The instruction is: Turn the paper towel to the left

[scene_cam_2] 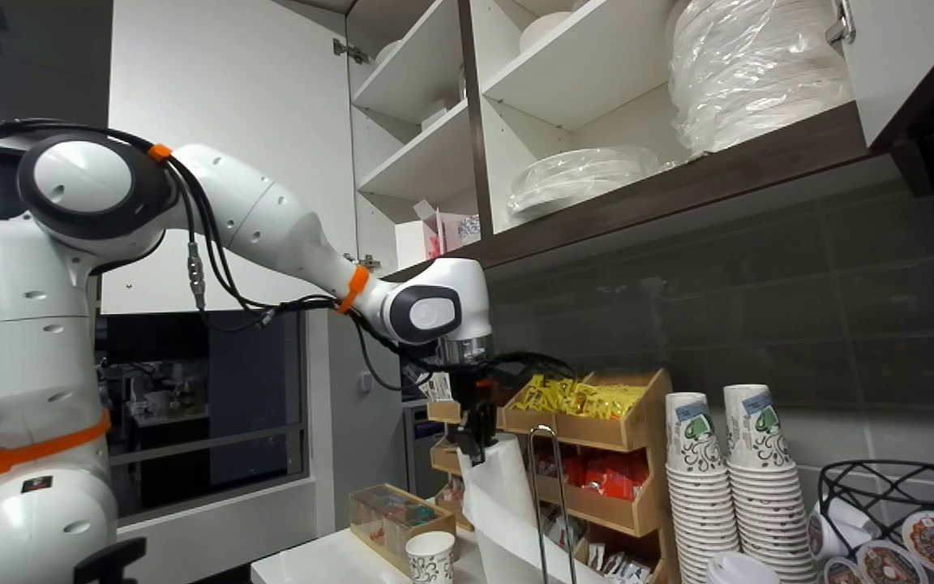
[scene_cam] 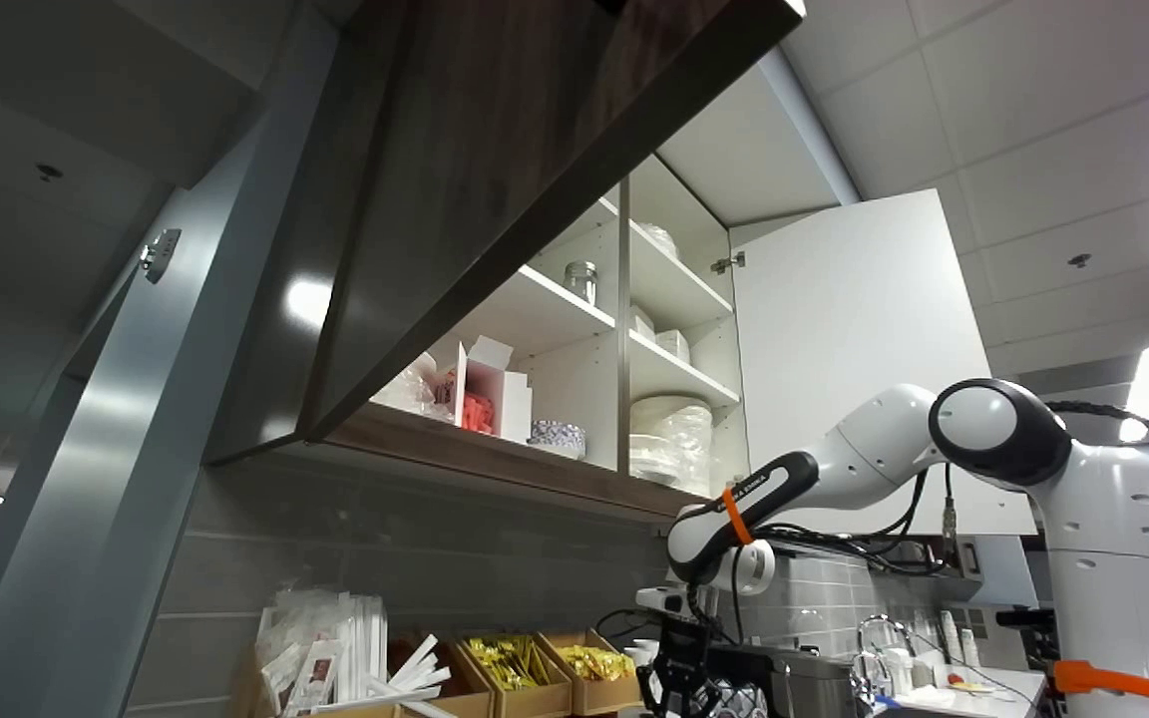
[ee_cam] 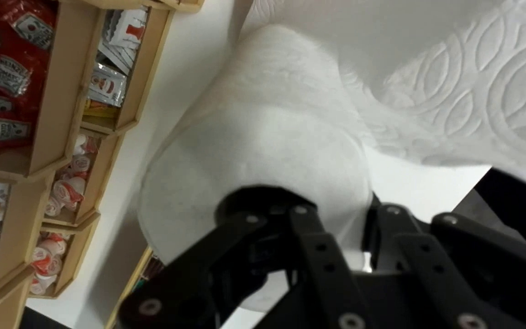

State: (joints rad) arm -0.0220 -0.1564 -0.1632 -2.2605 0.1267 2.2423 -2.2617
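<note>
1. Open cabinets (scene_cam_2: 678,185) towered over a dark grey tile wall (scene_cam_2: 743,324), folks, with white plates (scene_cam_2: 580,178) in plastic piled inside.
2. Big and white, the robot arm (scene_cam_2: 272,211) arched across the scene in both exterior views, its wrist pointing straight down.
3. A white counter (scene_cam_2: 313,560) showed underneath, and near it a tiered wooden organizer (scene_cam_2: 593,432) was packed with yellow packets (scene_cam_2: 580,397) and red packets (scene_cam_2: 617,478).
4. Two cup stacks (scene_cam_2: 702,503) rose side by side, just beside the organizer in an exterior view.
5. Then the main attraction: the paper towel (scene_cam_2: 503,503) stood on end in front of the organizer, a loose sheet (ee_cam: 473,91) hanging away from it in the wrist view!
6. On the counter sat a clear-sided box (scene_cam_2: 386,537), near the paper towel.
7. What a pinch: the claw (ee_cam: 337,214) was clamped narrow on the paper towel's wall, one finger (ee_cam: 322,260) down inside the core (ee_cam: 263,195), the other outside!
8. Last and little, a printed paper cup (scene_cam_2: 431,556) stood just beside the box.
</note>
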